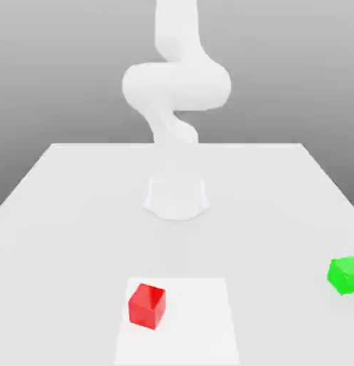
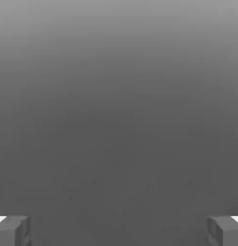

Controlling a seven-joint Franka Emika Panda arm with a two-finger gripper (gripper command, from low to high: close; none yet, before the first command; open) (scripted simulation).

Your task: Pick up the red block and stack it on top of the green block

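The red block (image 1: 147, 305) is a small glossy cube on the white table (image 1: 72, 214), near the front edge and a little toward the exterior view's left. The green block (image 1: 345, 275), about the same size, rests on the table at the exterior view's far right edge, well apart from the red one. In the hand view my gripper (image 2: 119, 231) is open: its two grey fingertips (image 2: 12, 231) stand far apart with nothing between them, and plain grey background lies beyond. The white arm (image 1: 176, 86) rises from its base, folds over and runs up out of the picture.
The arm's round base (image 1: 176, 196) sits at the table's middle, behind both blocks. A slightly lighter square patch (image 1: 201, 322) marks the tabletop around the red block. The table's back edge runs across behind the base.
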